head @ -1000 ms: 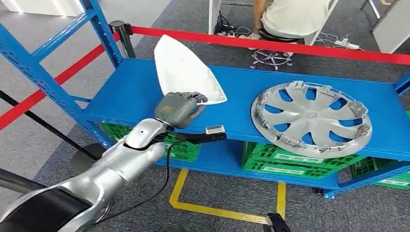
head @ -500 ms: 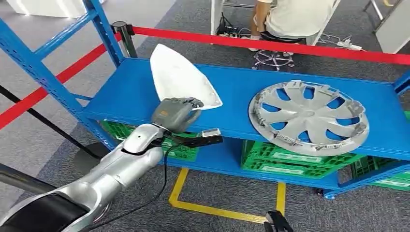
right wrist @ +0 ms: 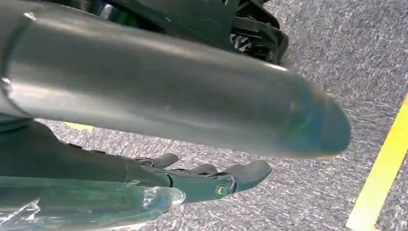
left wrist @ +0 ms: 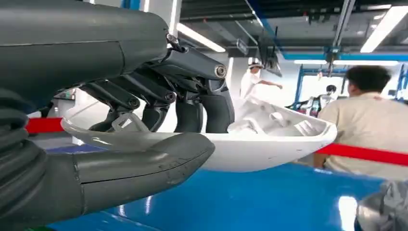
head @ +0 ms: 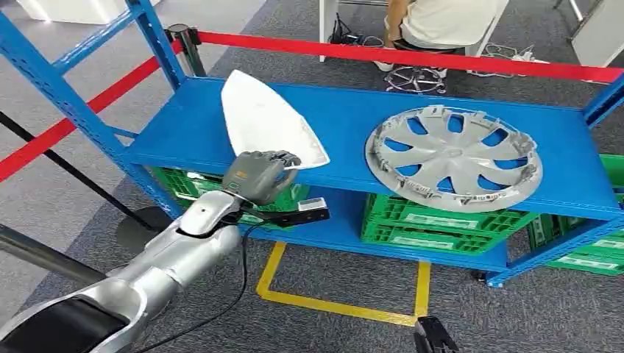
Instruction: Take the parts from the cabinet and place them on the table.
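Up top, left robot hand (head: 259, 175) gripping white shell part (head: 266, 121) above blue shelf (head: 353, 140), hubcap (head: 455, 156) alongside, right robot hand (right wrist: 211, 180) empty, fingers apart.

white teardrop shell (head: 268, 121) tilted, silver hubcap (head: 454, 158) flat

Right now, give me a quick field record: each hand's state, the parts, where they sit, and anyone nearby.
left hand: grips the near edge of the white cover; thumb under it, fingers over its rim in the left wrist view
white cover: over the left part of the blue shelf, near end raised off it
hubcap: lies flat on the shelf's right part, untouched
right hand: hangs over grey carpet, holds nothing
crates: green, on the lower shelf
person: seated behind the red barrier tape
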